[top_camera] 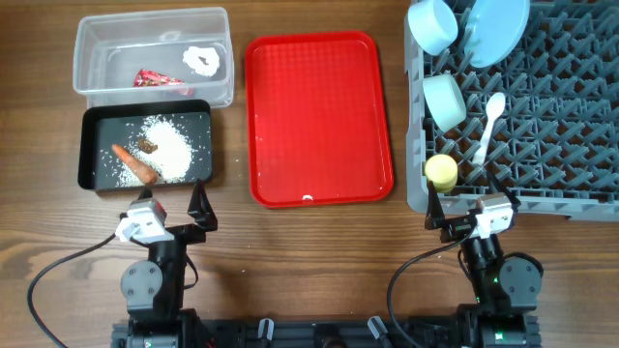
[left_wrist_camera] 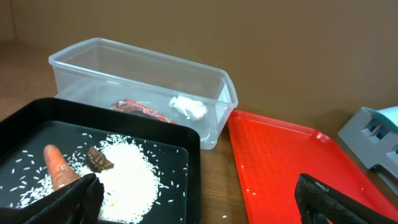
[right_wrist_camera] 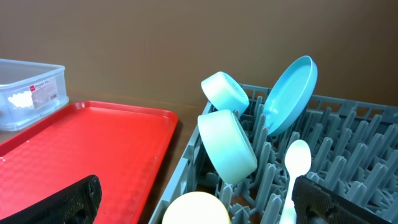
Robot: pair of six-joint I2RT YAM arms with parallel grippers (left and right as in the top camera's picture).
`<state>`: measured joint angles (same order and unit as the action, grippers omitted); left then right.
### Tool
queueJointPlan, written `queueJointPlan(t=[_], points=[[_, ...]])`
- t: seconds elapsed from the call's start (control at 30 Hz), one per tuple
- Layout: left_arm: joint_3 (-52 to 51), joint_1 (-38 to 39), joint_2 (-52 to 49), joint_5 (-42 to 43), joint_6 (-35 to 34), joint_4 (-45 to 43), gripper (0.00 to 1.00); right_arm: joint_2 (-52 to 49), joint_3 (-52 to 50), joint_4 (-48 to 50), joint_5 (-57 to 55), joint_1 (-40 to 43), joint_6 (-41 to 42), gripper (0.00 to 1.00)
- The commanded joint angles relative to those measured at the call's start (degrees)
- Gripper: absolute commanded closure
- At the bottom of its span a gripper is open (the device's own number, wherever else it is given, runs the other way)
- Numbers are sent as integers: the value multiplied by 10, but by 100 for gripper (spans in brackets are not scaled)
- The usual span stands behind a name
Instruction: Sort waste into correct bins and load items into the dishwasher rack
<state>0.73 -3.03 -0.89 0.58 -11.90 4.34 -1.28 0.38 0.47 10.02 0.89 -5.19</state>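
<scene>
Left gripper (top_camera: 172,201) at lower left of the overhead frame: black fingers spread wide, nothing between them, touching nothing, just below the black tub's near edge. Right gripper (top_camera: 458,213) at lower right: spread just as wide, empty, just below the rack's near edge, with the yellow cup close ahead of it. Clear tub (top_camera: 83,58), upper left: translucent plastic, rectangular, rounded rim; holds the red wrapper (top_camera: 158,79), crinkled, and the crumpled white tissue (top_camera: 204,61), apart from each other. A white label with small print shows on its end wall in the right wrist view; too small to read. Black tub (top_camera: 87,145) directly below it, the two touching or nearly so: glossy, shallower; holds a loose heap of white rice grains (top_camera: 172,147) with strays scattered, a small brown lump (top_camera: 148,146) on the heap's edge, and an orange carrot-like piece (top_camera: 135,164), tapered, beside it. Red tray (top_camera: 319,116), centre: flat, textured surface, raised rim, a few specks on it. Grey rack (top_camera: 561,135), right: plastic grid with upright pegs. In it, the light-blue plate (top_camera: 498,29) stands on edge at top, the light-blue bowl (top_camera: 432,24) is tilted just left of it, the mint-green bowl (top_camera: 445,100) is tilted below, the white plastic spoon (top_camera: 488,121) leans among the pegs, and the yellow cup (top_camera: 441,171) sits at the near left corner. Wood-grain counter (top_camera: 290,261) underneath.
</scene>
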Motion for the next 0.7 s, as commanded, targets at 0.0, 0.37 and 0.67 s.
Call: queueJointPlan(t=[0.0,0.37,0.67], points=[[-3,-2,7,13,-5,0,0,2,-1,3,-10,-4,8,0],[-3,-16,6,13,-5,0,0,2,-1,3,-10,-4,8,0],[-3,-16,5,13,-5,0,0,2,-1,3,-10,-4,8,0]])
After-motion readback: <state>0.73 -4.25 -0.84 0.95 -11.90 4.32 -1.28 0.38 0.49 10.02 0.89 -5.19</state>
